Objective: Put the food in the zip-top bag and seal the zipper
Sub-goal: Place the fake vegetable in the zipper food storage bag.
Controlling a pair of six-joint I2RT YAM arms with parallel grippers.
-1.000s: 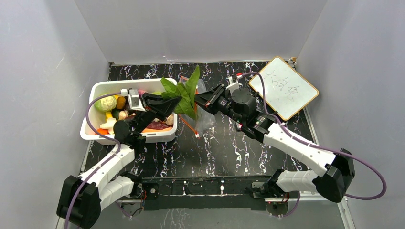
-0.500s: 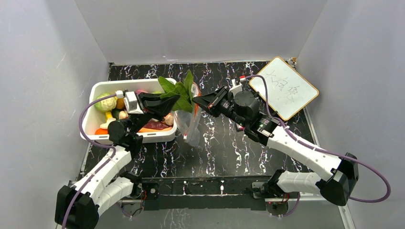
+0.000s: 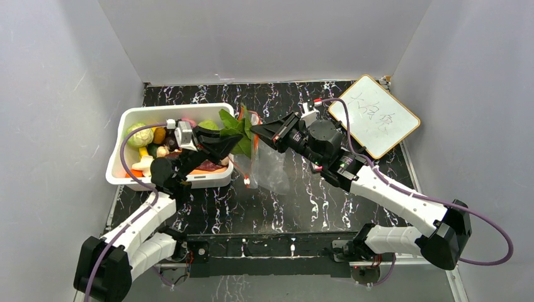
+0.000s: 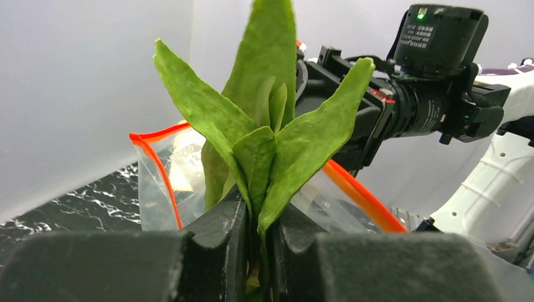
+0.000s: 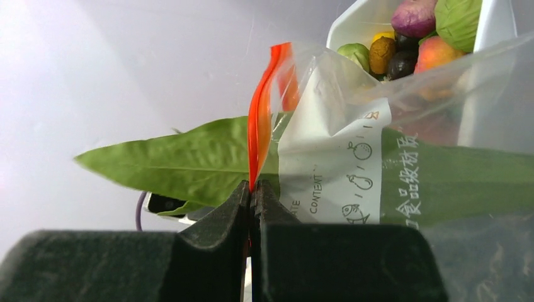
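Zip-top bag point(image 3: 269, 168) hung just right of the white bin point(image 3: 160, 107). Your right gripper point(image 5: 254, 200) held its mouth up, jaws fully closed on the zipper point(image 5: 260, 132). Your left gripper point(image 4: 255, 234) was pinched almost closed on the stem of the leafy green point(image 4: 267, 126), leaves at the bag mouth; tips inside or not, unclear.

Step judged: insertion. Next move likely calls for pushing the leaves past the strip before you release. Other food point(image 3: 138, 135) lay in the bin.
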